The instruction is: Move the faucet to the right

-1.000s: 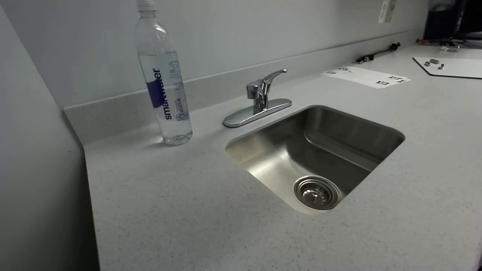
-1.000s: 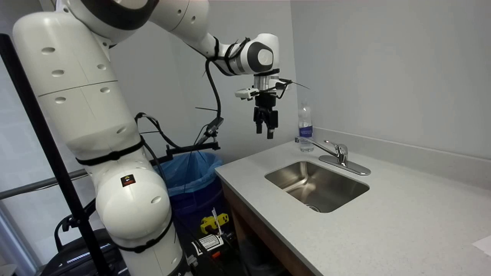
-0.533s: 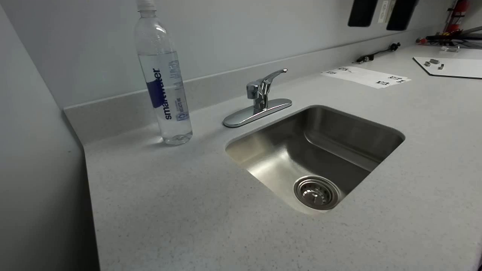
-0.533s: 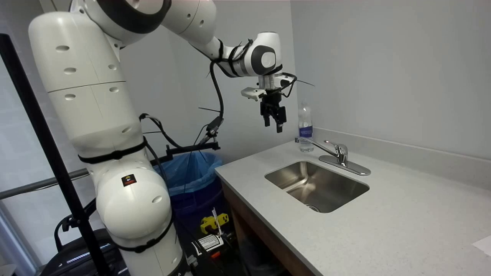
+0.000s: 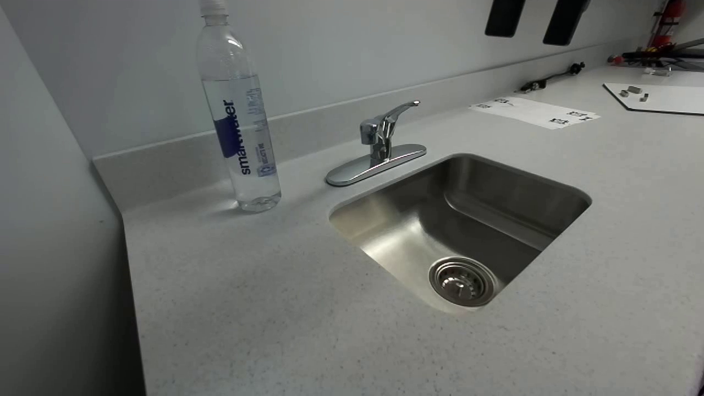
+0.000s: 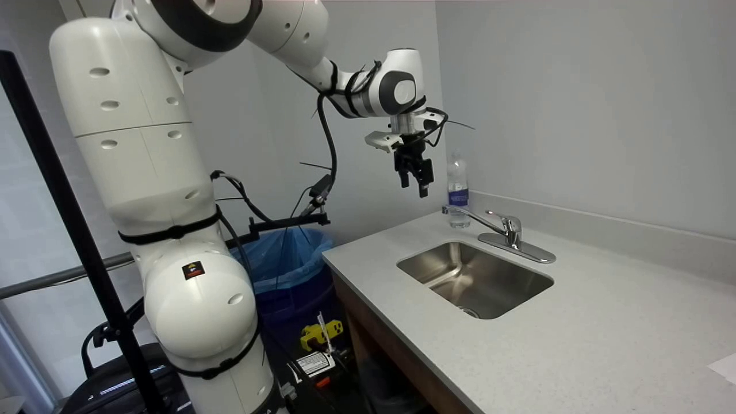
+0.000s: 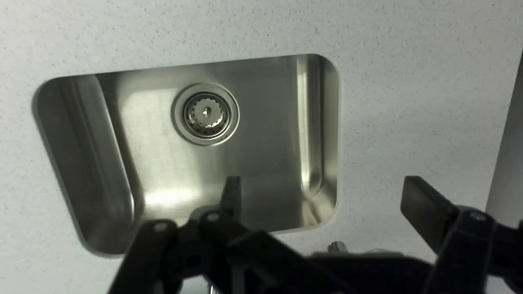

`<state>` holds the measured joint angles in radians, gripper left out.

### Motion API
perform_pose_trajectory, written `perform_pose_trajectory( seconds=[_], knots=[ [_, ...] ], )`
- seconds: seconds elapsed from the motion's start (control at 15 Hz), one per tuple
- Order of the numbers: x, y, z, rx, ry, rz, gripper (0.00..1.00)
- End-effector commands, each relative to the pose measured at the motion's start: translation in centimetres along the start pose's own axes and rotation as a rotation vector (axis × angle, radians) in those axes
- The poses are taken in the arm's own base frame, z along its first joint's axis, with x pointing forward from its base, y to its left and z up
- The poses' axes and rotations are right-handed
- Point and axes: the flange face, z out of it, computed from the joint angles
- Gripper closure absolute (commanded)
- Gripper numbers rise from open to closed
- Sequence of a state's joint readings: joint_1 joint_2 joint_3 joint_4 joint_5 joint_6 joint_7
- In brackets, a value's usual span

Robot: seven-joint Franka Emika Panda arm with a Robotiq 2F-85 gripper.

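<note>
So, the Robotiq gripper (image 7: pixel 322 183) hangs clear above the countertop (image 5: pixel 247 302), pointing down, w/ its two black fingers (image 7: pixel 427 208) wide apart. In the wrist view, one fingertip shows against the stainless sink (image 7: pixel 330 122) & its mate against the counter beside it. The white Franka arm (image 6: pixel 198 287) stands at left in an exterior view.

The faucet (image 5: pixel 379 148) (chrome, single-lever) stands upright on the countertop btwn the sink & the backsplash (image 5: pixel 308 132), well apart from the gripper. Its oval base plate (image 5: pixel 349 175) runs along the sink's edge. Its slim spout (image 6: pixel 480 219) points toward the blue-labeled Smartwater bottle (image 5: pixel 245 132) in an exterior view, the end crossing it by line of sight. The lever handle (image 5: pixel 404 110) tilts up & to the right in an exterior view. In the wrist view, a bit of the faucet peeks out past the gripper, which hides most of the rest.

The bottle stands upright near the faucet, apart from it. A basket strainer (image 7: pixel 206 114) sits in the sink's floor. Farther along the counter lie paper sheets (image 5: pixel 531 113) w/ small black prints, then a white board (image 5: pixel 674 99) w/ a few small gray pcs. (image 5: pixel 634 89) on it; a red fire extinguisher (image 5: pixel 668 25) shows way in back. Next to the counter, a dark-blue trash bin (image 6: pixel 293 305) has a light-blue liner (image 6: pixel 287 259).
</note>
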<state>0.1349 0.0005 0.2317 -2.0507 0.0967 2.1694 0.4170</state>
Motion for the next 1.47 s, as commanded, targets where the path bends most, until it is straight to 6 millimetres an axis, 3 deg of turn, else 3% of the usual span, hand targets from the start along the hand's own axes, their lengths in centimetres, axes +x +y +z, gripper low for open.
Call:
perform_pose_trajectory(
  seconds=[0.0, 0.53, 0.93, 1.4],
  knots=[
    [0.0, 0.0, 0.0, 0.0, 0.0, 0.0, 0.0],
    [1.1, -0.1, 0.7, -0.026, 0.006, -0.017, 0.0],
    [4.8, -0.5, 2.0, -0.027, 0.026, -0.147, 0.0],
    [9.4, -2.9, 2.8, 0.067, 0.03, -0.513, 0.0]
  ],
)
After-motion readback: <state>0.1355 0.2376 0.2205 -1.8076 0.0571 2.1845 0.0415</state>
